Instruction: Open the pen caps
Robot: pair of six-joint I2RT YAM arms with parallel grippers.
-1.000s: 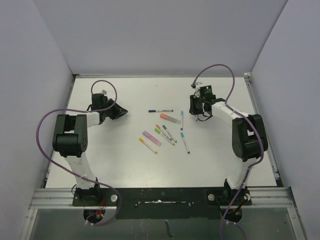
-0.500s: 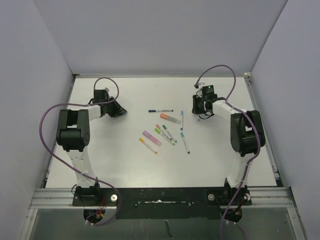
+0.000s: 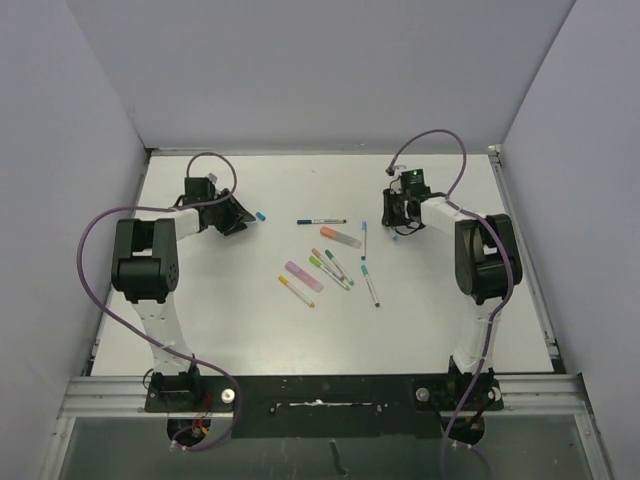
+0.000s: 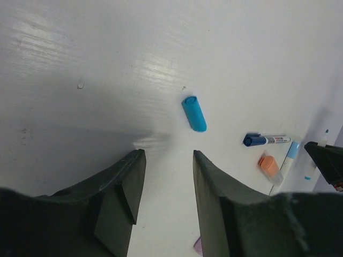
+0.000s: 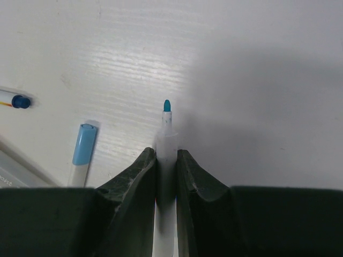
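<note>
step: cap off | short stubby sky-blue plastic cap [image 4: 194, 113] lies loose on white surface [image 4: 80, 43], mid left-wrist view | left claw [image 4: 168, 160] partway spread, empty | right claw [image 5: 166, 155] pinching thin white pen barrel [image 5: 166, 128] w/ bare teal tip | imo: lift left straight up, don't flick cap; lay pen clear of capped pens [image 3: 330, 262] mid-frame

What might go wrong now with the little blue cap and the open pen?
1. The blue cap lies loose on the table, ahead of the open left gripper. It is round, so it might roll away.
2. The right gripper is shut on the uncapped pen, and its bare teal tip seems close to the white table. A small dip might leave a mark, and the tip may dry out.
</note>
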